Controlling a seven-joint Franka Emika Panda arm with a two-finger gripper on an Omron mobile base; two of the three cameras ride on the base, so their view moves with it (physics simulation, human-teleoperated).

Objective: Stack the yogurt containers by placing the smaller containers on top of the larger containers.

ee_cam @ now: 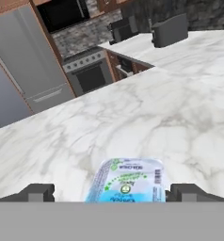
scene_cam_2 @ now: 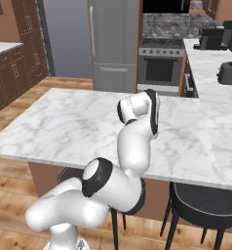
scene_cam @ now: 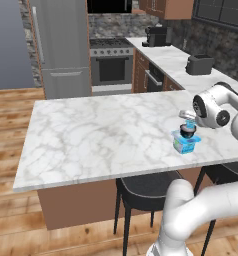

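Working at the near right part of the tabletop (scene_cam: 101,135), just in from its front edge, where the bigger light-blue tub (scene_cam: 185,145) is sitting with the dark round cup (scene_cam: 187,132) resting on top of it. Holding the tool (ee_cam: 115,192) spread wide around the top of that stack, slanting in from the side, with the printed lid of a light-blue cup (ee_cam: 128,181), judging by its size the tiny one, lying between the fingertips (ee_cam: 36,192) and bare tabletop showing on either side of it. Gripping nothing, by the look of those gaps.

Reading this as the letting-go and backing-off part of the last placement, with the stacking itself looking nearly complete.

Doing it well:
- Keeping the jaws at full spread while backing out, not narrowing them near the lid.
- Backing straight out along the fingers' own slant, away from the stack, avoiding any wrist roll that could be clipping the flared rim.
- Going slowly at first, since three light tubs piled high are probably tipping easily.
- Swinging the arm away only after clearing the top cup completely.
- Checking from the left base view that the pile is standing upright, not leaning.
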